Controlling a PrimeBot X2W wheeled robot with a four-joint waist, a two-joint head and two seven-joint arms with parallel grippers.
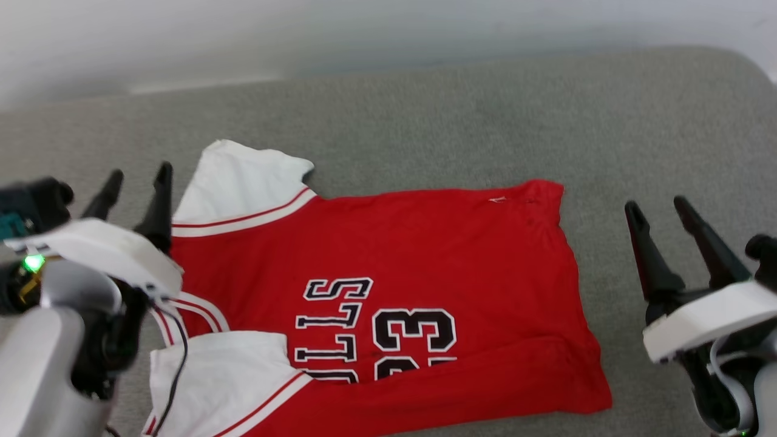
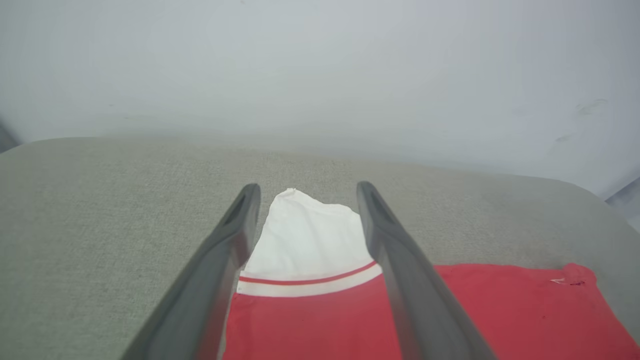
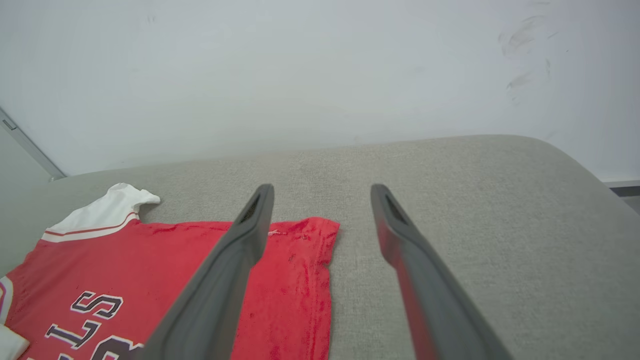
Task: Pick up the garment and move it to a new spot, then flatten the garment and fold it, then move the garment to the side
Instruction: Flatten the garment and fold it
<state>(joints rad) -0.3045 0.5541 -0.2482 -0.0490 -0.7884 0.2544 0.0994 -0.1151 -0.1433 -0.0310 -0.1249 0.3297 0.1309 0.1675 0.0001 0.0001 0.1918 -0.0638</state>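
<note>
The garment [image 1: 388, 285], a red jersey with white sleeves and a black-and-white print facing up, lies on the grey padded surface [image 1: 485, 121] with its near side folded over part of the print. Its near edge runs out of the head view at the bottom. My left gripper [image 1: 138, 181] hovers open over the jersey's left side, and in the left wrist view its fingers [image 2: 235, 235] frame the far white sleeve [image 2: 310, 235]. To the right of the jersey's hem, my right gripper [image 1: 658, 209] stands open over bare surface. The right wrist view shows the red hem corner [image 3: 305, 240] beside that gripper's left finger [image 3: 250, 235]. Neither gripper holds anything.
The grey surface ends at a pale wall [image 1: 364, 36] along the far side. Its right end is rounded [image 3: 575, 165]. Bare fabric stretches beyond the jersey to the far side and to the right.
</note>
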